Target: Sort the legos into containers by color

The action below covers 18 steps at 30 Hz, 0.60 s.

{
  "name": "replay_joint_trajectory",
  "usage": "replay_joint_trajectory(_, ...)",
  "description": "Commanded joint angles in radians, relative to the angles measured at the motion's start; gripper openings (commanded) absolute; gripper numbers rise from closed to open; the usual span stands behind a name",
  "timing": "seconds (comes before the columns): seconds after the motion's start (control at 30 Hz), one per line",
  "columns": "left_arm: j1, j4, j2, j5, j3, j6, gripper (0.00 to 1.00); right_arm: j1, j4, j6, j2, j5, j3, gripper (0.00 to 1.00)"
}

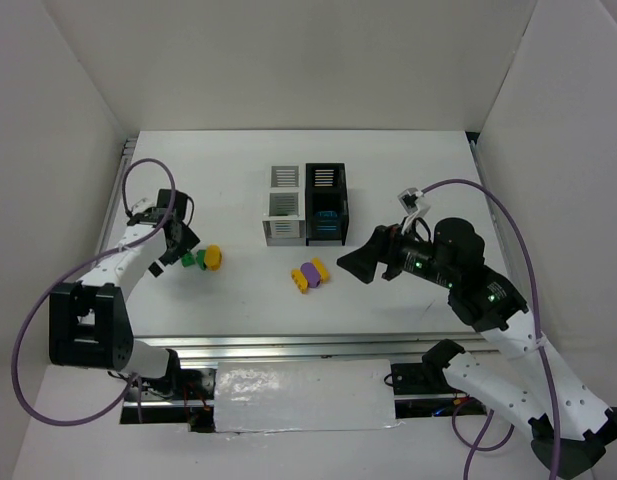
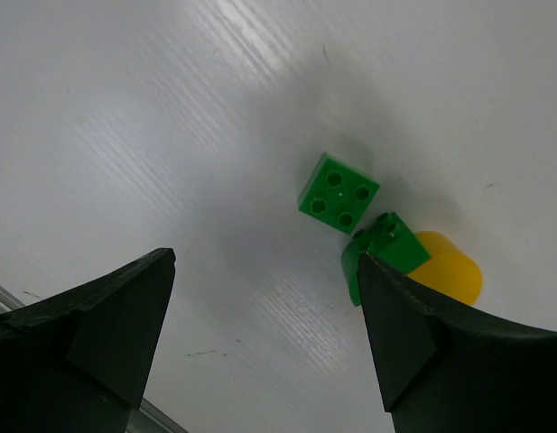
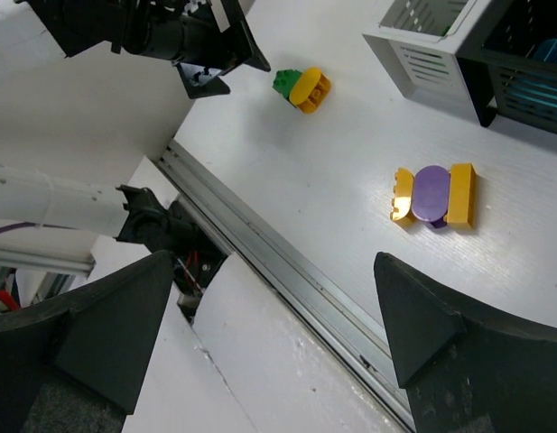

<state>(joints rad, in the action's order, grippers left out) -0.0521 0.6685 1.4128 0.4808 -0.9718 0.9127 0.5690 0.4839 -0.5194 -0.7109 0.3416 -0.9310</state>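
Legos [image 2: 339,192] just ahead of left fingers [image 2: 418,347]

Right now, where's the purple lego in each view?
Top external: purple lego near frame centre, between two yellow bricks, just below the bins.
Left wrist: not in view.
Right wrist: right of centre, mid-height, flanked by the same yellow bricks.
Shared landmark: the green bricks beside the rounded yellow brick, seen in all three views.

No readable text, labels or numbers anywhere.
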Motion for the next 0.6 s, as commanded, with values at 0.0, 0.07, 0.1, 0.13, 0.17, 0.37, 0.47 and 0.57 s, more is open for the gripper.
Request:
replay_joint_trajectory(0.0,0.005,-0.070,0.011,-0.048,0.027,0.061,0.94,0.002,-0.059,-0.002,0.007,0.033,0.008,1.00)
replay_joint_trajectory(0.07,0.011,-0.107,0.032,-0.051,0.027,0.058,0.94,0.000,-0.054,0.001,0.007,0.037,0.009,1.00)
replay_joint_trajectory(0.1,0.015,-0.104,0.070,-0.051,0.016,0.060,0.94,0.000,-0.054,0.002,0.008,0.040,0.011,1.00)
replay_joint_trajectory(0.13,0.020,-0.098,0.090,-0.054,-0.008,0.063,0.94,0.000,-0.053,0.004,0.010,0.040,0.012,1.00)
replay_joint_trajectory(0.17,0.023,-0.107,0.107,-0.060,-0.016,0.060,0.94,0.000,-0.051,0.005,0.011,0.037,0.017,1.00)
replay_joint_trajectory(0.37,0.028,-0.139,0.210,-0.073,-0.045,0.074,0.93,0.000,-0.057,0.010,0.008,0.045,0.027,1.00)
replay_joint_trajectory(0.47,0.028,-0.152,0.235,-0.074,-0.042,0.087,0.91,-0.001,-0.057,0.010,0.002,0.048,0.031,1.00)
replay_joint_trajectory(0.57,0.028,-0.155,0.235,-0.071,-0.031,0.097,0.86,0.000,-0.059,0.013,-0.002,0.046,0.032,1.00)
